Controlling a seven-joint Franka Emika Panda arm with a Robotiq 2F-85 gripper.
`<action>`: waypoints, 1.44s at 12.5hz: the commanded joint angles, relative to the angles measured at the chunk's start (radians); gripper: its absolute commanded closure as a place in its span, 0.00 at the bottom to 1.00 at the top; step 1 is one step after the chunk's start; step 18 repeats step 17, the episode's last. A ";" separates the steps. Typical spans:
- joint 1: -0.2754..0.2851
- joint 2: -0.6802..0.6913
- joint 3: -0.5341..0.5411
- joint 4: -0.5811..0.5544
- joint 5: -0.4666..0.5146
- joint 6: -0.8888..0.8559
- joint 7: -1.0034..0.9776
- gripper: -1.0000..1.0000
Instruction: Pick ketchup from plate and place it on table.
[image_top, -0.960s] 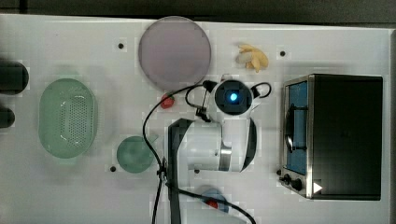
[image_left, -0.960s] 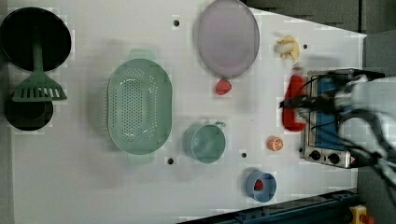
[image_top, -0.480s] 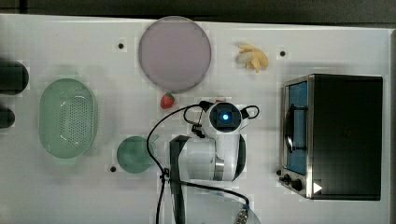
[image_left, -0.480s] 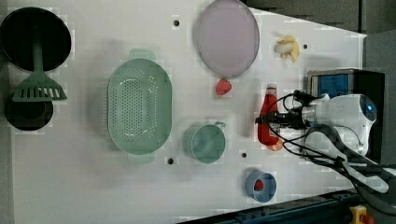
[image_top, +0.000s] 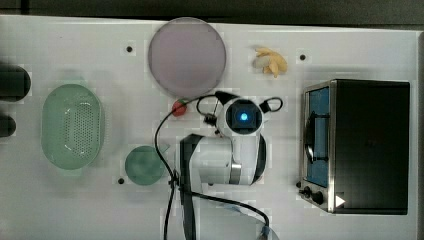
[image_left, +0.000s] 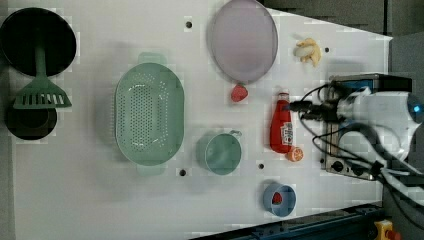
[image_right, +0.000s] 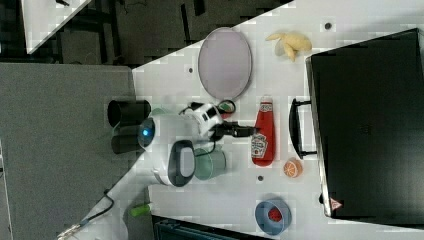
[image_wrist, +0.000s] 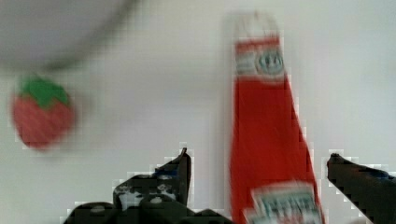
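Top view: lying bare on the white table (image_top: 65, 210), the lilac plate (image_top: 186, 56) at eleven o'clock of the arm's wrist.

Left view: lying flat on the table, the ketchup bottle (image_left: 281, 128), at five o'clock of the plate, close to the orange slice (image_left: 294, 154); gripper (image_left: 295, 110) hovering just beside its neck.

Right view: pointing at the bottle's upper body.

Wrist view: standing apart, the jaws, one finger (image_wrist: 180, 170) either side of the bottle, gripping nothing; strawberry (image_wrist: 41, 115) nearby.

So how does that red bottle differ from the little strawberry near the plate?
The ketchup is long, tapered and labelled, lying flat on the table; the strawberry is small, round and green-topped. The ketchup lies apart from the plate; the strawberry sits at its rim. Both are red.
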 joint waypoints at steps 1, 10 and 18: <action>0.006 -0.083 0.014 0.146 0.002 -0.110 0.170 0.00; 0.017 -0.118 0.061 0.676 0.002 -0.716 0.521 0.00; 0.016 -0.119 0.060 0.868 -0.002 -1.015 0.521 0.00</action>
